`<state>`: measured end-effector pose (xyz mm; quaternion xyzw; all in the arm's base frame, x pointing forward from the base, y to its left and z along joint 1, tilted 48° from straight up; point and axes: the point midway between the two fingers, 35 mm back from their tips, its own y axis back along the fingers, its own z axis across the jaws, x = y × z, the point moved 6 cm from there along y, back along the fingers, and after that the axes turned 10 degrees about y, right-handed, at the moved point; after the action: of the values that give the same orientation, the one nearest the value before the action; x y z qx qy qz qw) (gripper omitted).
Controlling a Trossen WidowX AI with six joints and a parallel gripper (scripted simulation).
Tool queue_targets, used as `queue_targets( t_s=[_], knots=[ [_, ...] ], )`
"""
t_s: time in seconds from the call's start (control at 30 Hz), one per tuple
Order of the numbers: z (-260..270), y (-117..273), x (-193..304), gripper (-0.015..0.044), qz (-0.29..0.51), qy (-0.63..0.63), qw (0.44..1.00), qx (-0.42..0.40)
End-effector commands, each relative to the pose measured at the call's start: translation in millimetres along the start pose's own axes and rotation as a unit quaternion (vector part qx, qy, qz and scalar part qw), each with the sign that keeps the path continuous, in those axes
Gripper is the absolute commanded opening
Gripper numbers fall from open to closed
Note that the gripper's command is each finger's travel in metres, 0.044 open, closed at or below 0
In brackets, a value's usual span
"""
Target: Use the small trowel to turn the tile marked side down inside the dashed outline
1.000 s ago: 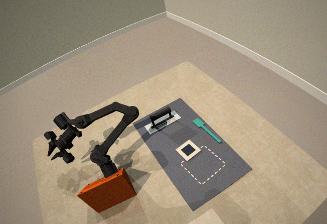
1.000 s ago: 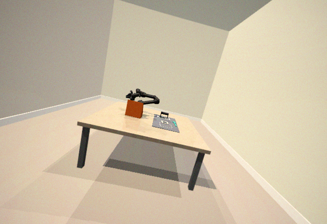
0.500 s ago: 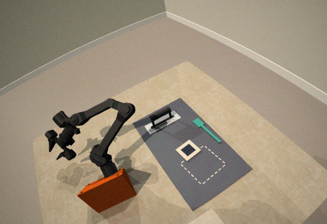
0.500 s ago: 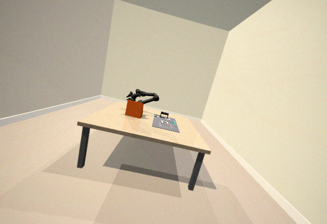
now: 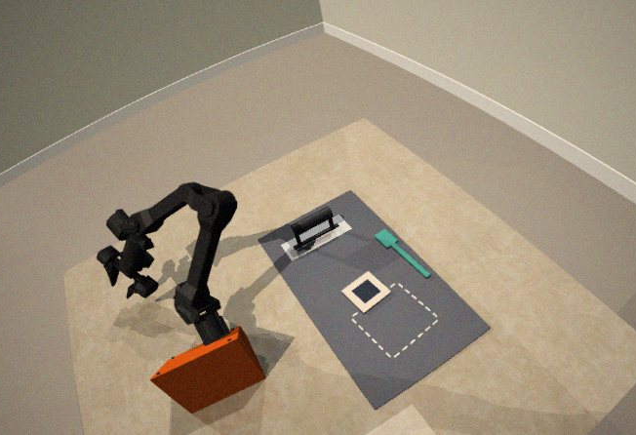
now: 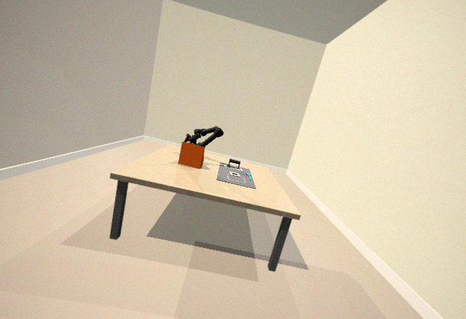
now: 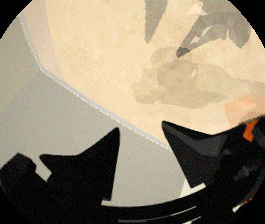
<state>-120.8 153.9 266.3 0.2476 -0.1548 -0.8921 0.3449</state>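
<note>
The small teal trowel [image 5: 386, 238] [image 6: 249, 175] lies flat on the dark grey mat [image 5: 329, 307] [image 6: 221, 176], near its right edge in the top view, its handle toward the lower right. The cream tile [image 5: 366, 291] [image 6: 234, 174] lies flat with its dark square mark facing up. It covers much of the upper-left side of the dashed outline [image 5: 392, 357]; most of the outline's inside is bare. My gripper [image 5: 120, 290] [image 7: 140, 127] is raised at the far left of the top view, well away from the mat. Its fingers stand apart with nothing between them.
A larger trowel with a black handle [image 5: 313, 219] [image 6: 234, 161] and a flat metal plate stands at the upper-left end of the mat in the top view. An orange block [image 5: 209, 376] [image 6: 191, 154] is at the arm's base. The wooden table's edge shows in the wrist view.
</note>
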Motion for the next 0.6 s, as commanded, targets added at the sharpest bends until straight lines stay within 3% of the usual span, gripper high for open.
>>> queue_targets(
  t_s=[0.0, 0.3, 0.57],
  knots=[
    [1, -1, -11, 0.027, -0.011, 0.004, 1.0, 0.013],
    [0, -2, -33, 0.027, -0.038, 0.004, 0.998, 0.04],
    [-9, 2, -85, 0.027, -0.092, -0.003, 0.991, 0.101]
  ],
)
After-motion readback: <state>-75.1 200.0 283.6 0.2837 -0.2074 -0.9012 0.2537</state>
